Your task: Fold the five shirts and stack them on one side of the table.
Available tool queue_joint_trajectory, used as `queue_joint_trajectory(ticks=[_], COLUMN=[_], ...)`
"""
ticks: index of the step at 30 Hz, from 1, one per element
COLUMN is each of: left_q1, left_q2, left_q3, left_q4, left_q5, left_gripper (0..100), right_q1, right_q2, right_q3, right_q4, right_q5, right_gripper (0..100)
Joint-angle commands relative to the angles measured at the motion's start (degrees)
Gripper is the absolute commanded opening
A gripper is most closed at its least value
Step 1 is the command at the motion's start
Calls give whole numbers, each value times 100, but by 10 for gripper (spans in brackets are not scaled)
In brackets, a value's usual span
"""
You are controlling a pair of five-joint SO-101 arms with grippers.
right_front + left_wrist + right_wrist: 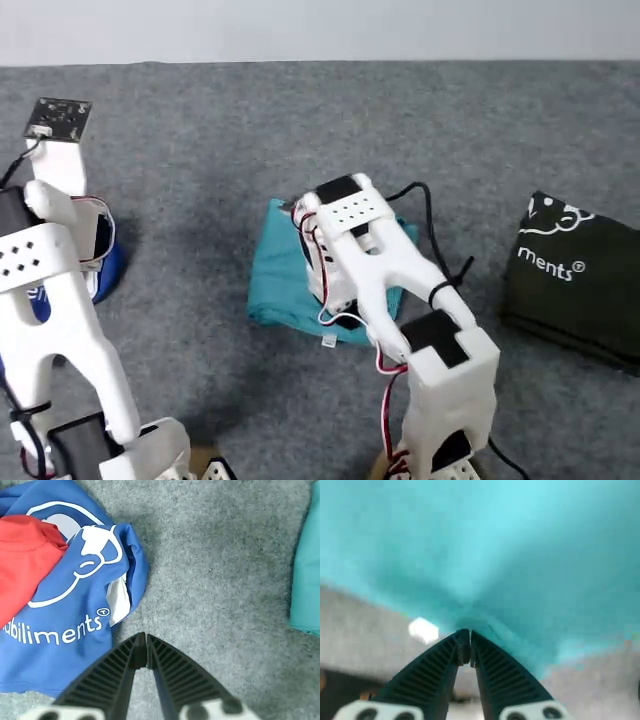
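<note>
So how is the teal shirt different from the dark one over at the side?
The teal shirt is plain; the dark shirt has white print. The teal shirt lies mid-table under the right arm, with the right gripper shut on its cloth; the dark shirt sits near the table's edge with no arm on it. Both look folded and lie on the grey table.

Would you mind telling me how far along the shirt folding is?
One dark shirt lies folded on the right. The right gripper is shut on the teal shirt, which looks partly folded. The blue shirt and red shirt, crumpled beside the shut, empty left gripper, remain to fold and stack.
</note>
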Motion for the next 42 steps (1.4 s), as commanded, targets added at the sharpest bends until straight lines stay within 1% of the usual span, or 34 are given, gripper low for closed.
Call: queue_joint_trajectory(ticks=[1, 8, 12, 14, 19, 21, 26, 30, 33, 35, 37, 42], left_q1=[9, 18, 18, 18, -26, -26, -26, -26, -18, -18, -26, -378], left_q2=[-158, -167, -167, -167, -185, -185, -193, -185, -176, -193, -202, -202], left_q3=[31, 57, 57, 57, 57, 57, 57, 57, 57, 57, 48, 31], left_q4=[-202, -264, -255, -255, -255, -246, -264, -264, -273, -273, -273, -273], left_q5=[-53, -53, -53, -53, -53, -53, -53, -53, -53, -53, -53, -53], left_gripper=[5, 5, 5, 5, 5, 5, 5, 5, 5, 5, 5, 5], right_q1=[180, 207, 171, 22, -699, -892, -1042, -1033, -1033, -936, -690, 444], right_q2=[-620, -848, -505, -127, 646, 796, 259, -127, -101, -40, 40, 171], right_q3=[-62, -756, -712, -677, -695, -677, -765, -1266, -1758, -1960, -2092, -2338], right_q4=[338, -673, -1226, -1156, 101, 356, 338, 251, 75, -154, -382, -804], right_q5=[281, 255, 255, 255, 246, 246, 290, 281, 264, 264, 264, 264], right_gripper=[9, 9, 9, 9, 9, 9, 9, 9, 9, 9, 9, 9])
